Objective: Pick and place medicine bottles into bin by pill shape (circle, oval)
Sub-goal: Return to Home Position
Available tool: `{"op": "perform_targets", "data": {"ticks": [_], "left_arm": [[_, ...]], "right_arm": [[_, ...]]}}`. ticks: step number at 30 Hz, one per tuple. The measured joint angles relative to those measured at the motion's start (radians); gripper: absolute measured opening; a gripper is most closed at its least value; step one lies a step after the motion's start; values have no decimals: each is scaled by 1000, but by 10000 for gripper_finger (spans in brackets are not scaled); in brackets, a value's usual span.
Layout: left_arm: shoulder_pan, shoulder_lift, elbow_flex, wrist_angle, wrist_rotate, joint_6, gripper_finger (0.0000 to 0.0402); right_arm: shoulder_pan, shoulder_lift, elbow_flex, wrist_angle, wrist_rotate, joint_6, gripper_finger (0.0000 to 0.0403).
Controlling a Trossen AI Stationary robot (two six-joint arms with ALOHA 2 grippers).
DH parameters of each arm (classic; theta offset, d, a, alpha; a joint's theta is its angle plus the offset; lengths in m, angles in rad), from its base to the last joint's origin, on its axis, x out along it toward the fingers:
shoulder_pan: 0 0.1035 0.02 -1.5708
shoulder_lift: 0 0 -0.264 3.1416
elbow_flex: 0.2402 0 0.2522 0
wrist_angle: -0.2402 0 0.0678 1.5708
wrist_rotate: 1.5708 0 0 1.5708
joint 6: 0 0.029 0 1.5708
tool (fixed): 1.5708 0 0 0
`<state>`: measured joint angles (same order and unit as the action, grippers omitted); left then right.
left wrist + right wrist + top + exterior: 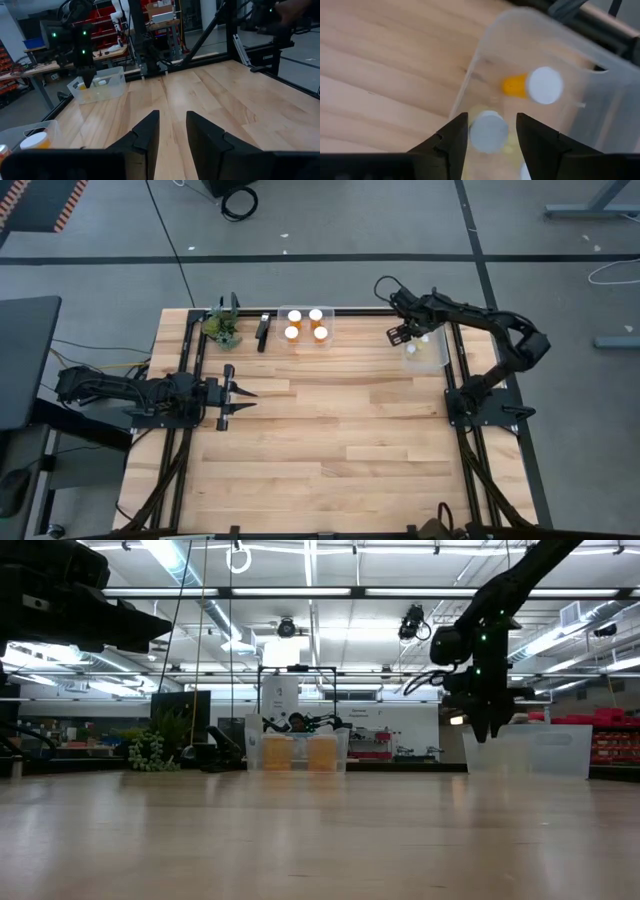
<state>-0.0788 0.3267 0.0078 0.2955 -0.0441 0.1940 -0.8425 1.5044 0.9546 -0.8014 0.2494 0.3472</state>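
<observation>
Four medicine bottles (305,325) with white caps stand in a clear bin (305,311) at the table's far edge; they show orange in the low view (295,753). A second clear bin (432,358) stands at the far right. It holds at least three upright bottles with white caps (489,131). My right gripper (492,125) is open above this bin's left wall (398,335), and one cap shows farther off between the fingers. My left gripper (250,400) is mostly closed and empty over the table's left part (172,130).
A small green plant (222,328) and a black object (263,330) stand at the far edge, left of the bottle bin. Bare wooden tabletop (340,430) lies between the arms and toward the near edge. Black frame rails (465,430) run along both sides.
</observation>
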Motion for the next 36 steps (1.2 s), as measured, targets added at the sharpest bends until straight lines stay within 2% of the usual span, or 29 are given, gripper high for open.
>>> {"op": "perform_targets", "data": {"ticks": [8, 14, 23, 28, 36], "left_arm": [[0, 0, 0, 0, 0, 0, 107], [0, 0, 0, 0, 0, 0, 107], [0, 0, 0, 0, 0, 0, 107], [0, 0, 0, 0, 0, 0, 107], [0, 0, 0, 0, 0, 0, 107]], "right_arm": [[19, -218, 0, -3, 6, -9, 180], [126, -409, -30, 30, -15, -60, 193], [374, -751, -351, 373, -165, -118, 182], [489, -929, -524, 523, -170, -96, 170], [617, -1136, -735, 684, -143, -129, 152]]}}
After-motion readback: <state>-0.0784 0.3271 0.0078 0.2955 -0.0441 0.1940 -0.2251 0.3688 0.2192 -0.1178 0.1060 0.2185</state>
